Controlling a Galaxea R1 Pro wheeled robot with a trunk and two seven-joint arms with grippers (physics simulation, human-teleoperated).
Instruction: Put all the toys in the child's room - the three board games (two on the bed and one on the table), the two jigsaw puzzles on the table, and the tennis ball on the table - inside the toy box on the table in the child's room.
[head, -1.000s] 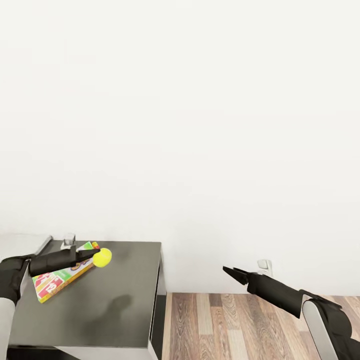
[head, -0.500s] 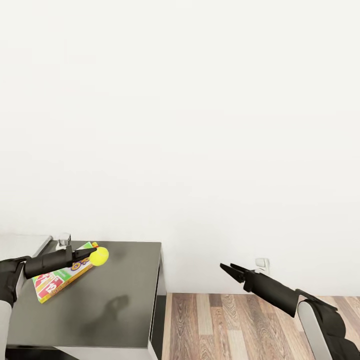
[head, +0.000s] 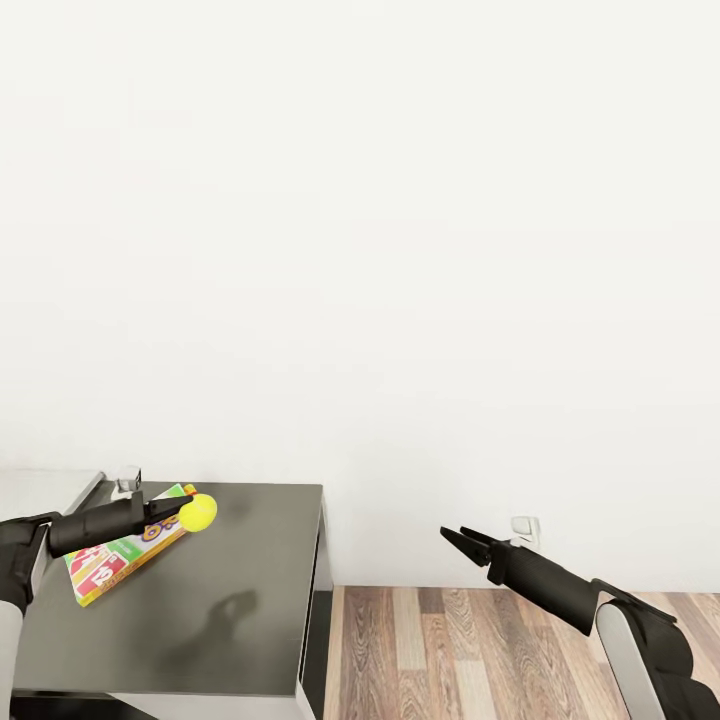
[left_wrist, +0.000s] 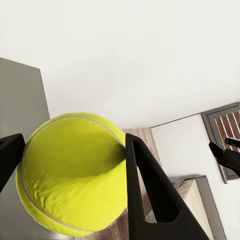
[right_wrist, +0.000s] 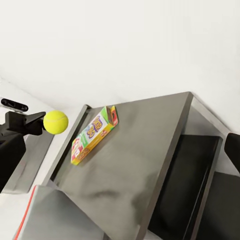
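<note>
Gripping the tennis ball between both fingers, our left pincer is holding it in the air above the dark-grey surface of the side unit. In the left wrist view, the ball is sitting pressed against the dark finger on each side. One board game is lying flat on that surface, near its left edge and under the left arm; the remaining top toward the right edge is bare. Our right pincer is hanging well apart over the wood-plank floor, its fingers spread open, gripping nothing. A white wall is standing behind everything.
</note>
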